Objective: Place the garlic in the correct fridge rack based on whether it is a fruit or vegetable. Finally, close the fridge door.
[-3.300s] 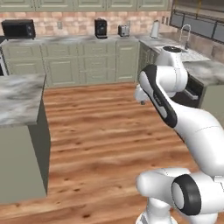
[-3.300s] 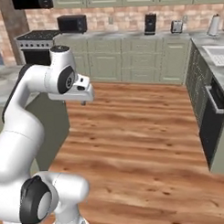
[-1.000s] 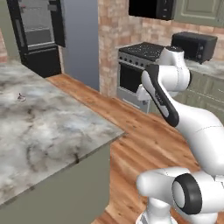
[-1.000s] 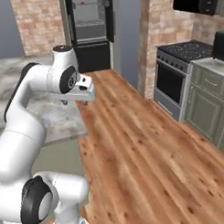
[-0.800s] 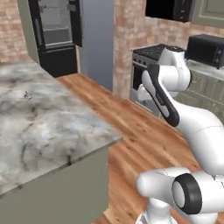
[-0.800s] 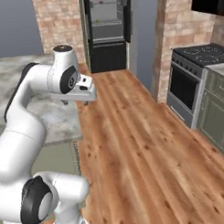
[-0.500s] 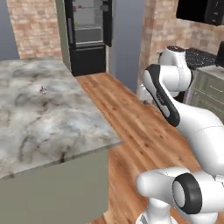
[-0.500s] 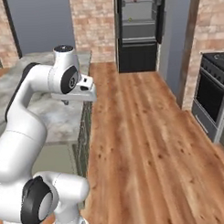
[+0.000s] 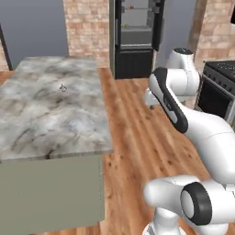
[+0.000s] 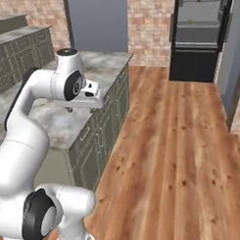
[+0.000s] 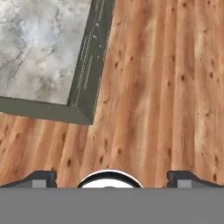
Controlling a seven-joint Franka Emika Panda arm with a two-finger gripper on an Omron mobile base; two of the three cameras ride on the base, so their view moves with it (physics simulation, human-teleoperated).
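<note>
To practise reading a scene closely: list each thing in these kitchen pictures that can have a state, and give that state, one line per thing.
fridge door: open, swung aside, fridge interior showing.
garlic: lying on the marble island top, not held.
gripper: fingers spread wide, nothing between them, over the wood floor.
fridge rack: carries a small green item; no garlic there.
oven: door shut.

Simulated kitchen with warm wood plank floor [image 10: 182, 154] running toward a brick wall [image 9: 87, 27]. Large island with grey marble countertop [image 9: 46, 110] and olive-green cabinet sides [image 10: 100, 137] at left. Tall black fridge [image 9: 135, 39] standing open against the far wall, pale shelves visible inside. Blue-grey wall panel [image 9: 32, 27] beside the brick. Dark oven range [image 9: 218, 89] at right. More green cabinets [image 10: 16, 52] along the far left. Soft, even light throughout.
</note>
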